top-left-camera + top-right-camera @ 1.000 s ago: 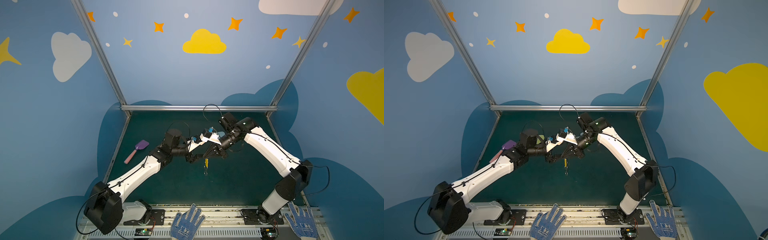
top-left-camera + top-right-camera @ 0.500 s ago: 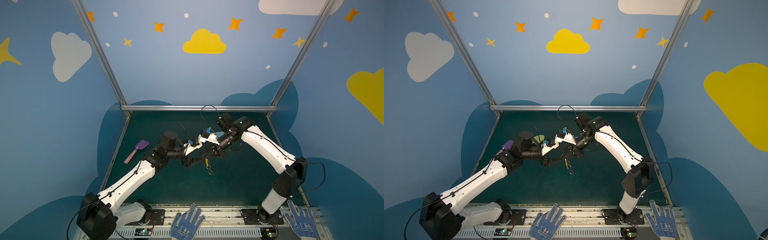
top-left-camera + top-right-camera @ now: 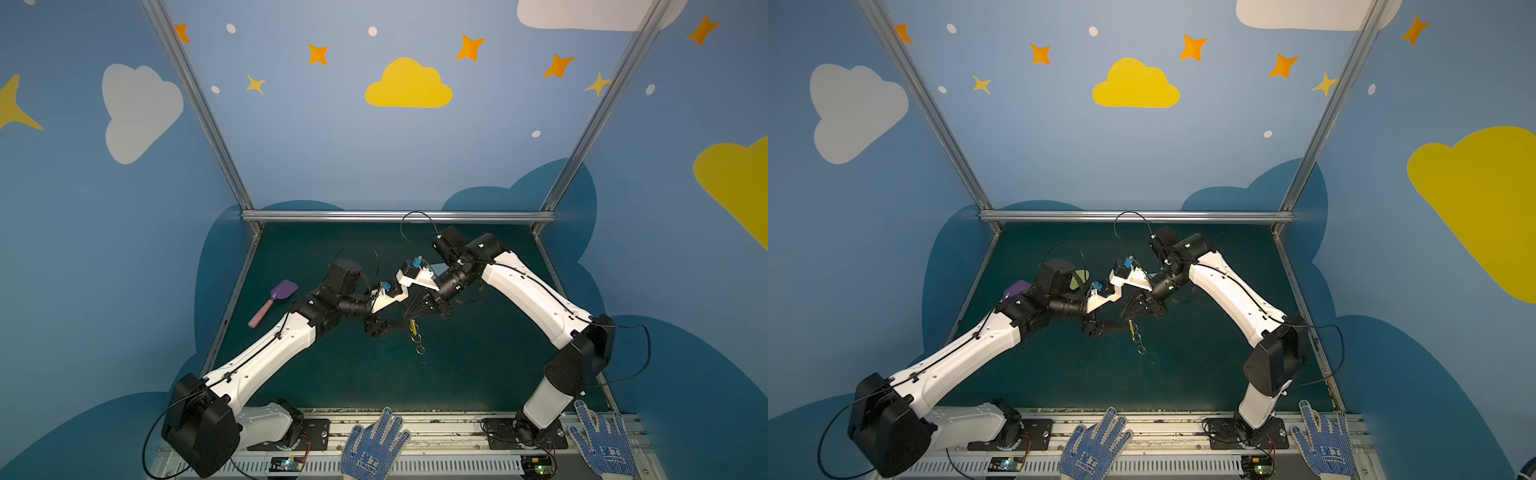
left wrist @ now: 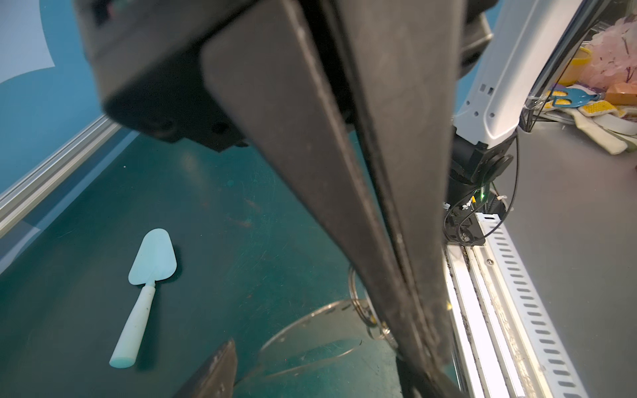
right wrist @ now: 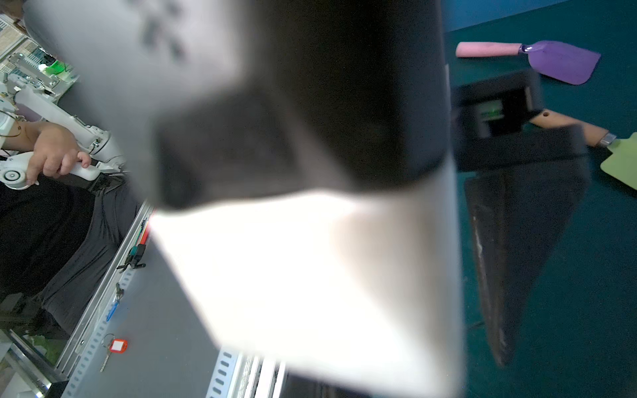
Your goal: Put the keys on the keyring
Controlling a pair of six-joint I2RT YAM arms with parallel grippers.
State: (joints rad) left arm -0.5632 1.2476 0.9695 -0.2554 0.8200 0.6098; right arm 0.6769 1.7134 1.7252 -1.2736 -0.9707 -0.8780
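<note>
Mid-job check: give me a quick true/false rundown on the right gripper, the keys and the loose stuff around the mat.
1. The right gripper stands wide open. False: it is shut.
2. The yellow-tagged key bunch on metal rings lies flat on the dark green mat. False: it dangles from the right gripper's tips.
3. A toy shovel with a purple blade and pink handle lies near the mat's left edge in both top views. True.
4. A pale blue plastic toy shovel lies on the mat in the left wrist view. True.
5. The blue dotted work gloves hang on the back wall. False: they lie on the front rail, near the arm bases.
</note>
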